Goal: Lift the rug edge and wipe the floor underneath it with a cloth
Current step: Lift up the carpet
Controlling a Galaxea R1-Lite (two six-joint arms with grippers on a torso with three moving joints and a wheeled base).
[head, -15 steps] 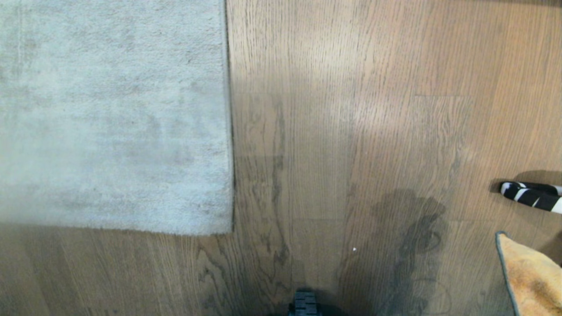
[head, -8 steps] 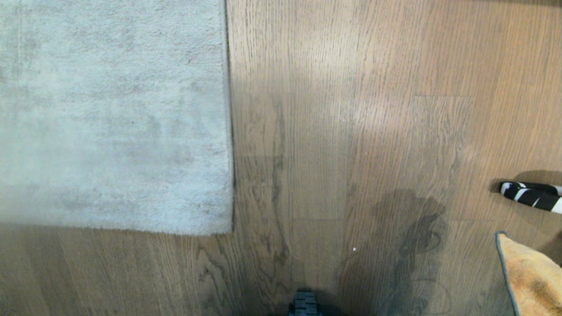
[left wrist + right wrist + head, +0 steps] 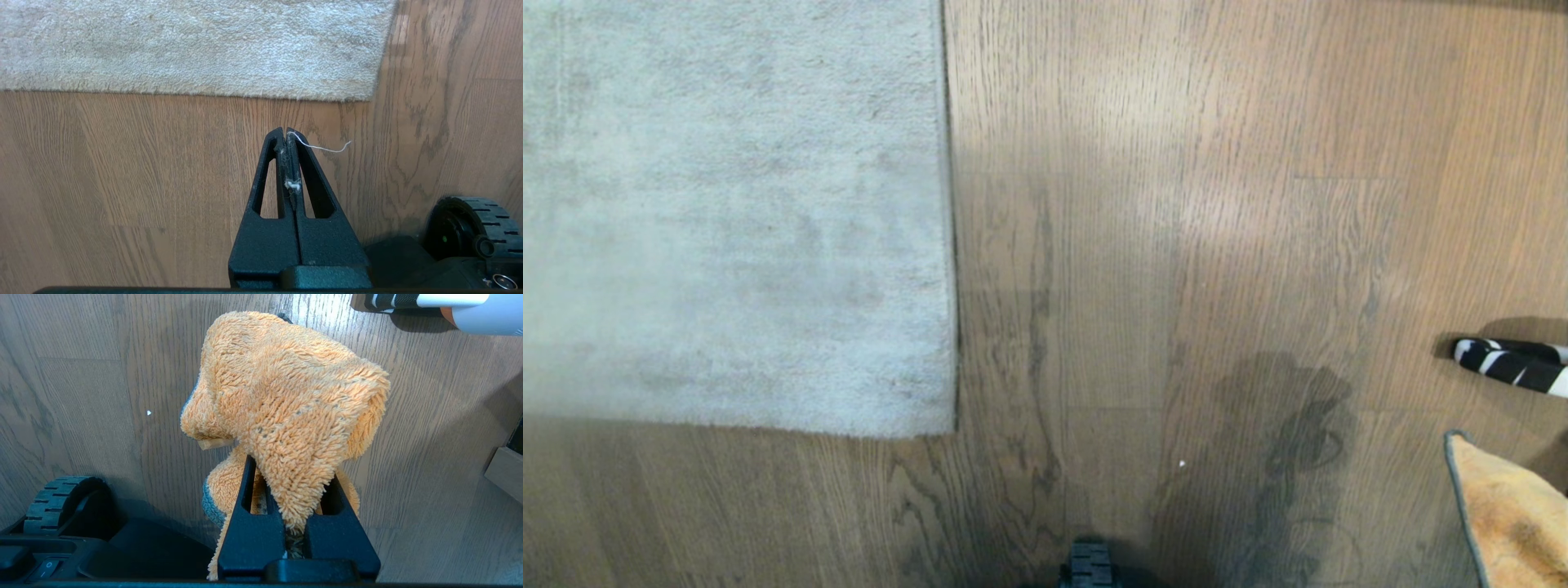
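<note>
Wood floor (image 3: pixel 1176 245) lies below both grippers. Left gripper (image 3: pixel 286 132) jaws are pressed together, empty, the rug edge (image 3: pixel 245 92) just ahead. Right gripper (image 3: pixel 292 486) jaws clamp the cloth (image 3: pixel 286 400).

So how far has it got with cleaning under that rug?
Barely started. Done: the right gripper is clamped on the orange cloth. In hand: the cloth; the left gripper is shut and empty above the floor. Left: the rug edge lies flat, so lifting and wiping remain.

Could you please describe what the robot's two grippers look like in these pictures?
Both are matte black plastic. The left gripper has two tapered, wedge-shaped fingers with long triangular cut-outs, and white lint and a thread cling to its tips. The right gripper has matching slotted black fingers. No cables or markings show.
</note>
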